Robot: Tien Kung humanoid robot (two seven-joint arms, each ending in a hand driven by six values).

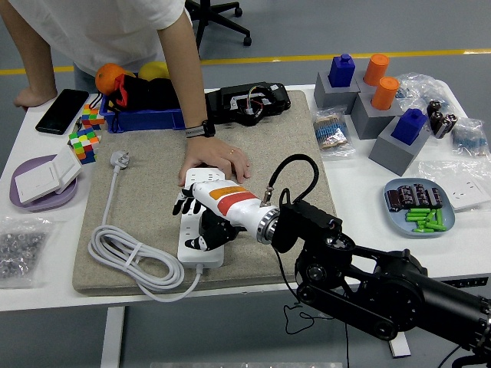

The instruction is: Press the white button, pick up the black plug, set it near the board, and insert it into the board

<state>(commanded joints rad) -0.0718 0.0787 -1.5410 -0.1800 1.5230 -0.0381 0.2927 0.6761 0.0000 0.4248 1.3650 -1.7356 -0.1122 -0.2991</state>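
While the right robot hand (pixel 201 222) hovers with fingers curled, empty, over the power strip (pixel 193 247), that black plug looks light and rigid: grip its body.

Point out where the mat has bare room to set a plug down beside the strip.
The grey felt mat lies bare between the white plug with its cord and the white power strip, and again right of the strip toward the mat's right edge. The strip itself is crowded: the right hand and a person's hand cover it.
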